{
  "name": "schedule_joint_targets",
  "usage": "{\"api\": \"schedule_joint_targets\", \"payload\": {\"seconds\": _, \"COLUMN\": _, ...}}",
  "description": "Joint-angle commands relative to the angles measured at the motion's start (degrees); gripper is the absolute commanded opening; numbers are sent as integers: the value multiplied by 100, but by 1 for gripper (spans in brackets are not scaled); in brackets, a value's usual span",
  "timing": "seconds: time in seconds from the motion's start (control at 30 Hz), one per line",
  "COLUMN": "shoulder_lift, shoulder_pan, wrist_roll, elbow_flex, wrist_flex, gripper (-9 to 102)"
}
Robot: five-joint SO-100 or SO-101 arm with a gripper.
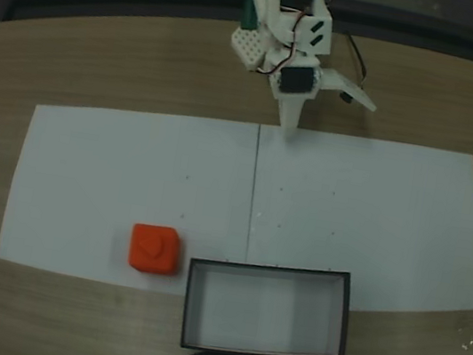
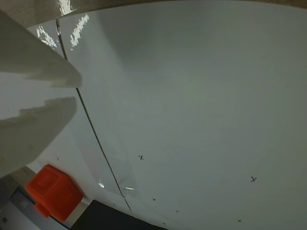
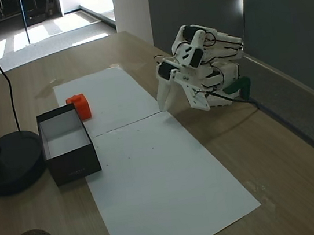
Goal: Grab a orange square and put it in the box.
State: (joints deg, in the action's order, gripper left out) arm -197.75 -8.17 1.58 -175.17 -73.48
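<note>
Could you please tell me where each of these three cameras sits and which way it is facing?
A fixed view: high above the table, looking down; the arm at the top edge, its pincer at the paper's far edge, the cube and box near the bottom.
Wrist view: on the arm, low over the paper, looking towards the cube; a white finger enters from the left.
A fixed view: at one end of the table, looking along it; the folded arm on the right.
Shared: cube and paper in all three views.

An office or lab; long wooden table [image 3: 279,153], grey partition walls [image 3: 199,0], tiled corridor.
</note>
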Motion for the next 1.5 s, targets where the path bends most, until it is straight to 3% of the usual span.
{"api": "schedule_joint_targets", "payload": {"seconds": 0.0, "shoulder_lift": -44, "shoulder_pan": -9, "wrist_roll": 18, "elbow_flex": 343, "wrist_flex": -35, "gripper": 0}}
{"api": "schedule_joint_targets", "payload": {"seconds": 0.9, "shoulder_lift": -44, "shoulder_pan": -35, "wrist_roll": -18, "elbow_flex": 343, "wrist_flex": -35, "gripper": 1}}
{"api": "schedule_joint_targets", "payload": {"seconds": 1.1, "shoulder_lift": -44, "shoulder_pan": 18, "wrist_roll": 18, "elbow_flex": 343, "wrist_flex": -44, "gripper": 7}}
{"api": "schedule_joint_targets", "payload": {"seconds": 1.23, "shoulder_lift": -44, "shoulder_pan": 18, "wrist_roll": 18, "elbow_flex": 343, "wrist_flex": -44, "gripper": -1}}
{"api": "schedule_joint_targets", "payload": {"seconds": 1.3, "shoulder_lift": -44, "shoulder_pan": 18, "wrist_roll": 18, "elbow_flex": 343, "wrist_flex": -44, "gripper": 1}}
{"api": "schedule_joint_targets", "payload": {"seconds": 1.47, "shoulder_lift": -44, "shoulder_pan": 53, "wrist_roll": -35, "elbow_flex": 141, "wrist_flex": 817, "gripper": 11}}
